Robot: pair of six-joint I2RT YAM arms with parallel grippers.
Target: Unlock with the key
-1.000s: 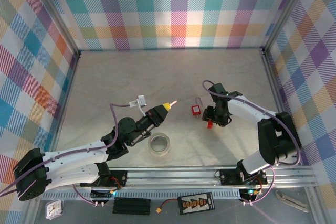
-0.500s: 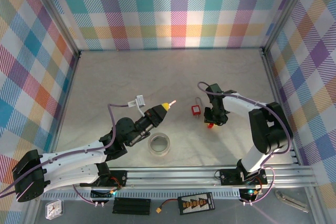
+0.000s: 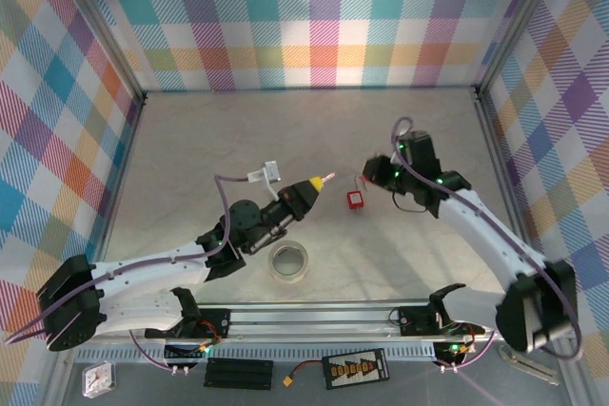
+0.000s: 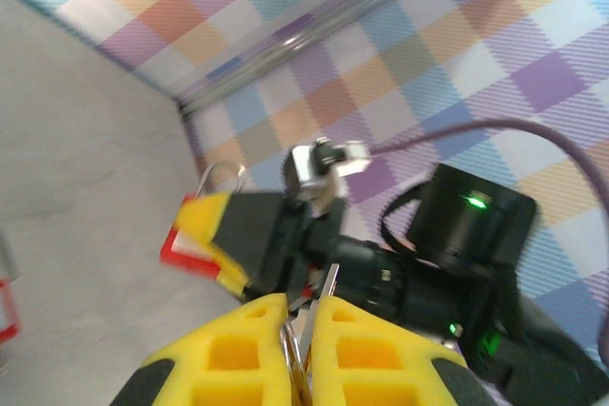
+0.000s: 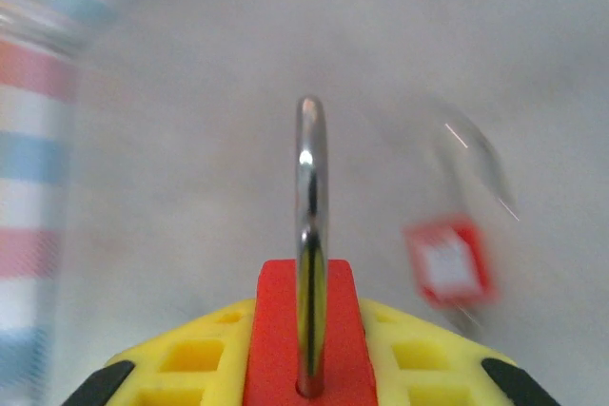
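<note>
Key and padlock face each other in mid-air, lock at 3 o'clock from the key tip.

In the top view the left gripper [image 3: 309, 187] has its fingers pressed together on the key [image 3: 329, 177]. The key's long axis points toward 2 o'clock. The right gripper [image 3: 378, 172] lies just beyond the tip, near but apart, and pinches the red padlock [image 5: 300, 325] by its body with the shackle [image 5: 308, 197] pointing away from the wrist. From the left wrist that padlock [image 4: 183, 250] sits at 10 o'clock from the key, shackle up, tilted slightly right. Its keyway cannot be seen and probably faces the right gripper's palm, so the lock may need turning. A second red padlock [image 3: 356, 200] lies on the table at 4 o'clock from the key tip.
</note>
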